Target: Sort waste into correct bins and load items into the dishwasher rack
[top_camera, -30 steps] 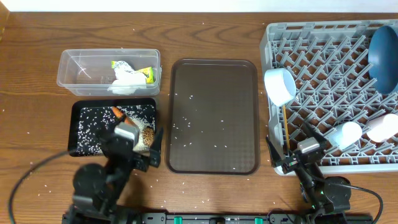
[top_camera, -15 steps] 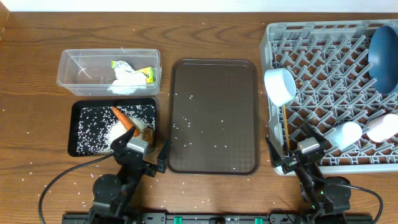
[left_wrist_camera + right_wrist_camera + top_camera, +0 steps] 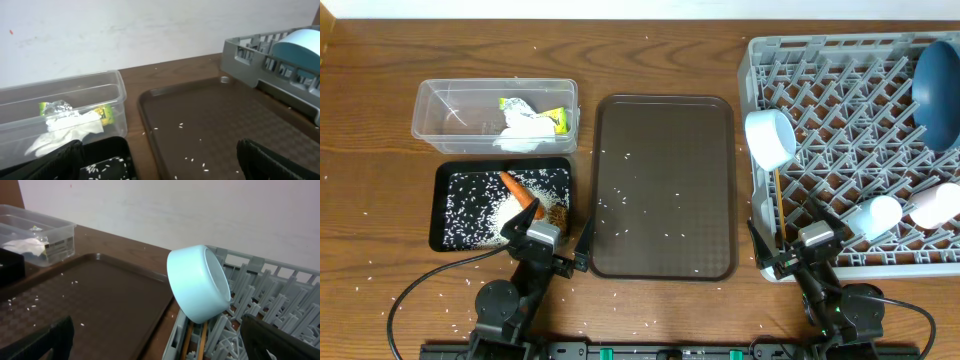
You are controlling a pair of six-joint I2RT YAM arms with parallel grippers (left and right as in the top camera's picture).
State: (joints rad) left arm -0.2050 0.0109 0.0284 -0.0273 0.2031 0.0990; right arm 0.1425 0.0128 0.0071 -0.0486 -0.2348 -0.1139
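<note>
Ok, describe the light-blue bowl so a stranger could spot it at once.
Find the big grey rack on the right. On its left edge, beside the brown tray, the light-blue bowl lies tipped on its side. It is pale blue; the plate in the rack is dark blue.

Your desk (image 3: 650, 60) is brown wood with four things directly on it. The black tray (image 3: 438, 200) sits just ahead of the left fingers (image 3: 585, 243), and the clear tub (image 3: 430, 110) is beyond it, near but apart. The brown serving tray (image 3: 665, 130) lies ahead, between the left fingers and the right fingers (image 3: 757, 240). The dishwasher rack (image 3: 760, 50) starts at the right fingers and runs ahead and to their right. Loose rice grains (image 3: 370, 262) dot the bare wood left of the left fingers.
</note>
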